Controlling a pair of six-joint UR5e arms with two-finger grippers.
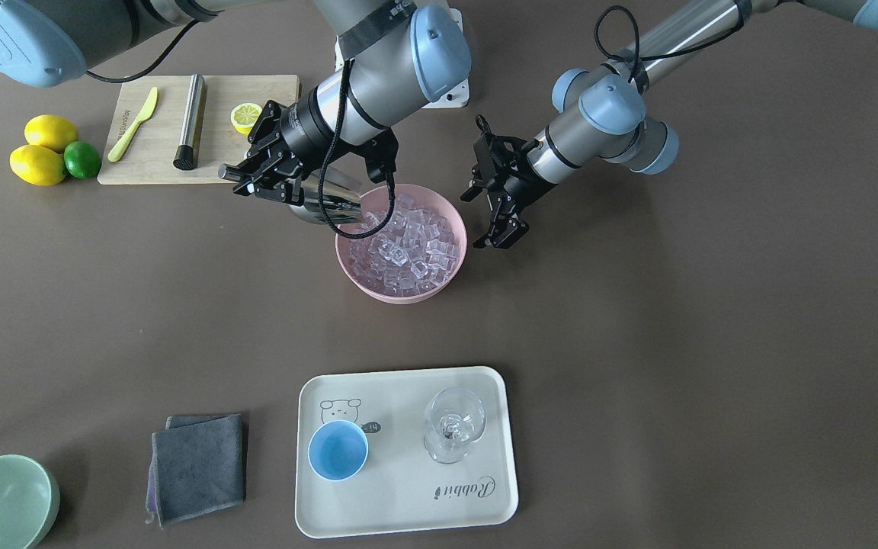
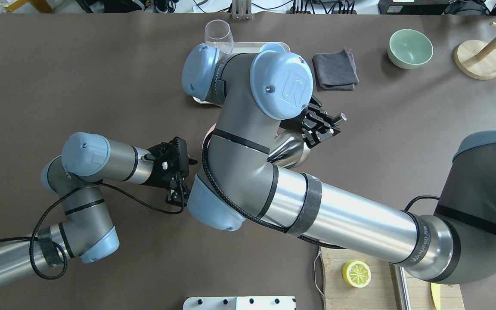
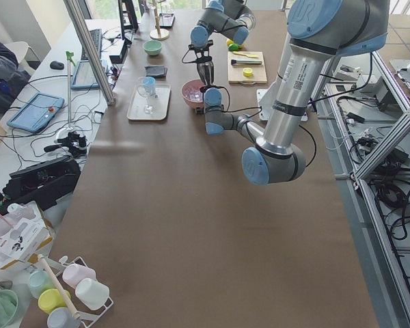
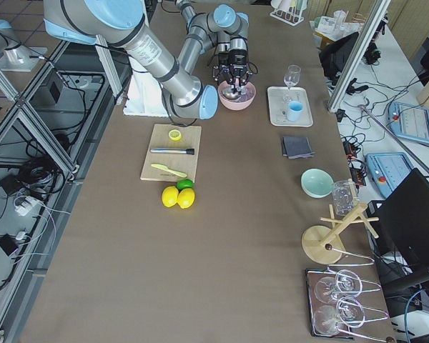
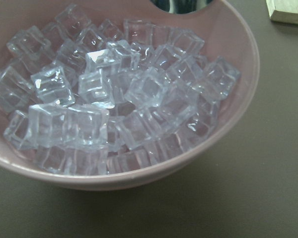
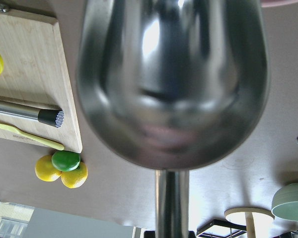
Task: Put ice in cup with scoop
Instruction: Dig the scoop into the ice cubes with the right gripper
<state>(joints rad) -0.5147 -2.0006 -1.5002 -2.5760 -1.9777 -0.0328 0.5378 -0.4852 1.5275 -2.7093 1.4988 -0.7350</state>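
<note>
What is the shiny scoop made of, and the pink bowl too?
The scoop looks like polished metal, probably steel, because its surface reflects like a mirror. The pink bowl has a smooth, dull wall. It could be plastic or ceramic, and the look doesn't settle which.

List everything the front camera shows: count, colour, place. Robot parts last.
pink bowl: one, table centre
ice: many, clear, inside it
scoop: one, steel, at its rim
tray: one, cream, operators' side
cup: one, light blue, on the tray
glass: one, clear, there too
cloth: one, grey, beside tray
green bowl: one, corner
cutting board: one, wooden, under knife, steel cylinder, half lemon
lemons: two, yellow, beside board
lime: one, green, beside them
right gripper: shut on the scoop
left gripper: open, beside pink bowl
</note>
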